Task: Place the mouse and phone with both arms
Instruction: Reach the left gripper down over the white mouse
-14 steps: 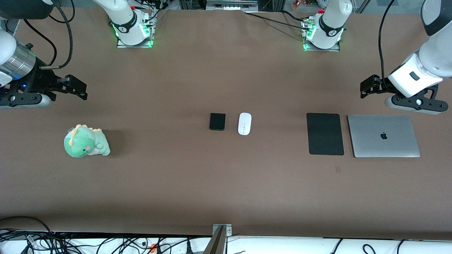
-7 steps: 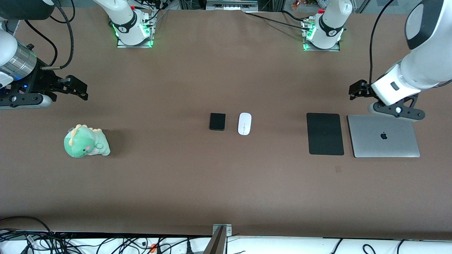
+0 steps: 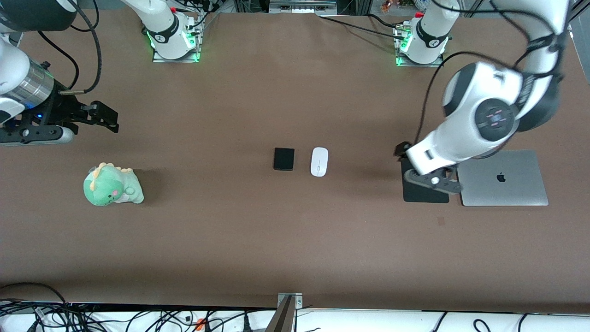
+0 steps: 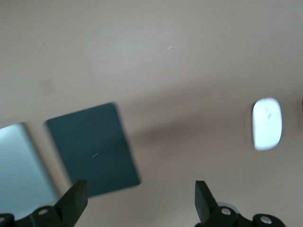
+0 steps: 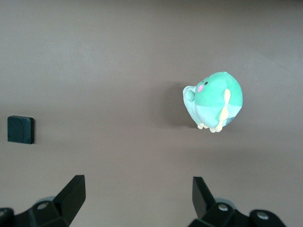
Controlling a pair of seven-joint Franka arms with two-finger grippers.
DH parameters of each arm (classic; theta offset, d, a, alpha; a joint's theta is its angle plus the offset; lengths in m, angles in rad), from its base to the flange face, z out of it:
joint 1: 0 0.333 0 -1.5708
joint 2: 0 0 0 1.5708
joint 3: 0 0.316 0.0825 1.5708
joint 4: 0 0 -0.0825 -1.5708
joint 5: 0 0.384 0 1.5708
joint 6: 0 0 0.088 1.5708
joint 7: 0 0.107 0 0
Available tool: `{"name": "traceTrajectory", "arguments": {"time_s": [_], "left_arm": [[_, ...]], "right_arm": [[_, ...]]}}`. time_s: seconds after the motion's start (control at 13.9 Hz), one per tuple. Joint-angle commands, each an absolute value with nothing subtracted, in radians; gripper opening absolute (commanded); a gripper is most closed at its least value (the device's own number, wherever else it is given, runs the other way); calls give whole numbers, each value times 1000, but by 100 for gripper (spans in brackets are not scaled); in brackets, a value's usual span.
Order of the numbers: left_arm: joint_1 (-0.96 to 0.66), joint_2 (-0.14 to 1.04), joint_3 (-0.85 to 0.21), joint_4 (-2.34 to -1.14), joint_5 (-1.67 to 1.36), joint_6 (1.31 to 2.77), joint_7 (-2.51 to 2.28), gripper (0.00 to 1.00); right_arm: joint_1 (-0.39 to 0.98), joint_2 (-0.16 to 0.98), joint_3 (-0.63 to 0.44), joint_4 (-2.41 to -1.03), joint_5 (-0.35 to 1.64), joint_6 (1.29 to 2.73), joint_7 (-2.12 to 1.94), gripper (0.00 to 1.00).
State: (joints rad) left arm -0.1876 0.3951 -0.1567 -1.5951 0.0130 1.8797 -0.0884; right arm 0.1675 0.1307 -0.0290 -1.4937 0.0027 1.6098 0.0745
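Observation:
The white mouse (image 3: pixel 319 161) lies mid-table, with the black phone (image 3: pixel 284 158) right beside it on the side toward the right arm's end. My left gripper (image 3: pixel 400 151) is open and empty over the edge of the black mouse pad, apart from the mouse. The left wrist view shows its open gripper (image 4: pixel 141 198) and the mouse (image 4: pixel 267 124). My right gripper (image 3: pixel 108 121) is open and empty over bare table near the right arm's end. The right wrist view shows its open gripper (image 5: pixel 137 196) and the phone (image 5: pixel 20 129).
A flat black mouse pad (image 3: pixel 424 196) and a closed silver laptop (image 3: pixel 502 184) lie side by side toward the left arm's end. A green dinosaur plush (image 3: pixel 113 185) sits toward the right arm's end, nearer the front camera than the right gripper.
My left arm has swung in from the table's end, past the laptop, to over the mouse pad, closer to the mouse. The right gripper has barely shifted.

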Motion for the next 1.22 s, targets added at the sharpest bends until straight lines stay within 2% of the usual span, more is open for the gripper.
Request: {"name": "traceTrajectory", "arguments": {"time_s": [0.0,0.36,0.57,0.65,1.15], "left_arm": [[-279,463,-150,-1571,18,1965,-248,100],[-455,610,-150,-1578,15,2138,-394,100],[-505,621,-149,-1744,17,2429,-459,100],[-514,626,-147,-1779,18,2483,-459,100],[-591,698,-104,-1789,109,2560,-569,100]], "right_arm": [[181,132,-26,-1494,5,1606,77,100],[187,137,-26,-1496,5,1601,77,100],[195,137,-26,-1496,0,1603,75,100],[202,137,-26,-1496,-2,1601,75,100],[201,137,-28,-1500,-2,1580,69,100]]}}
